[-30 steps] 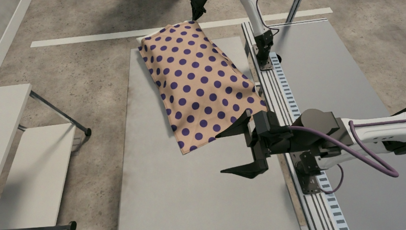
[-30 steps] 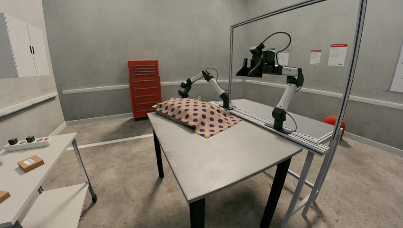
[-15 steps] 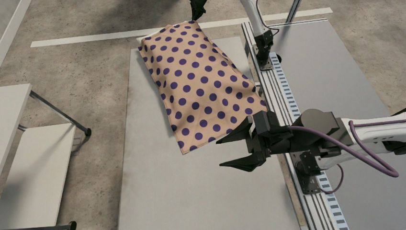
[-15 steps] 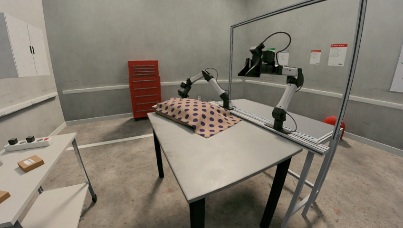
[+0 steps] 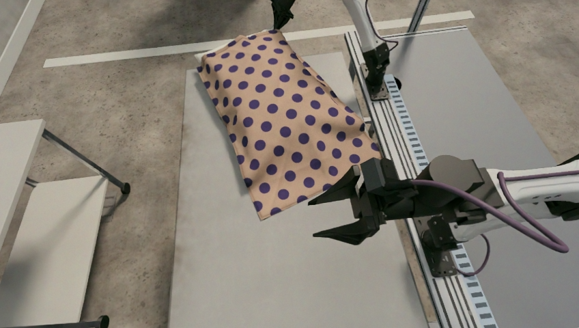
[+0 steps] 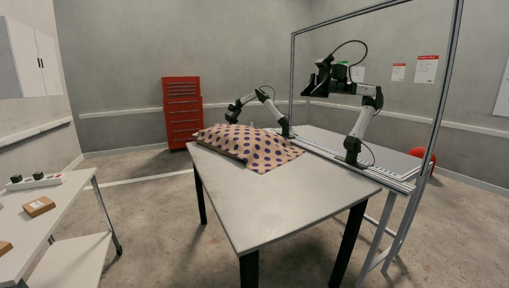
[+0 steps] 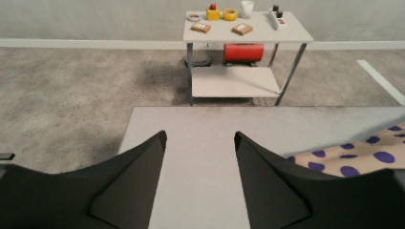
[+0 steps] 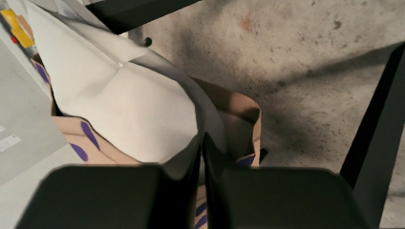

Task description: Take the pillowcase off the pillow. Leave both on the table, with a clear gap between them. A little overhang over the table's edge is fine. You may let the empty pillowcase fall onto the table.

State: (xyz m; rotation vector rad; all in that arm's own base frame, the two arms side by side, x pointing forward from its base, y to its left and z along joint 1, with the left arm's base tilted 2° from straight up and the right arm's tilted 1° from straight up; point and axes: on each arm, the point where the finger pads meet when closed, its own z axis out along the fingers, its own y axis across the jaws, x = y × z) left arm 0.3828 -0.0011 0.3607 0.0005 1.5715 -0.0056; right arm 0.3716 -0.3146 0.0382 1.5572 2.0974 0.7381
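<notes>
Near the left gripper (image 5: 311, 219) (image 6: 307, 95) (image 7: 201, 134), to see only air between the fingers. To describe as rather wide, but less than fully, and holding nothing. Raised well above the table (image 5: 284, 276) (image 6: 303, 206) (image 7: 191, 181), with tips pointing over it. Below and to one side of this claw, to find the peach pillowcase (image 5: 284, 121) (image 6: 249, 142) (image 7: 373, 157) (image 8: 74, 134), printed with round purple dots. Made flat and loose at this near end, with a pointed corner lying on the table and soft folds along the side. Further from this claw, swollen up by the pillow (image 5: 200, 57) (image 6: 195, 134) (image 8: 129, 105), still covered for most of its length.

At the far end of the cloth, to meet the right gripper (image 5: 276, 28) (image 6: 231, 123) (image 8: 202, 135), very narrow, fingertips together and pinching the white fabric of the pillow. Around these tips, to notice the pillowcase mouth gaping, with brown inside showing beside the smooth white bulge. Creased at the seam, and drawn out to a pointed white corner away from the tips. Overhanging the table's edge at this end.

Beyond the table, well apart from both claws, to see a white cart (image 5: 16, 162) (image 6: 64, 200) (image 7: 287, 33) and a red tool cabinet (image 6: 183, 121).
</notes>
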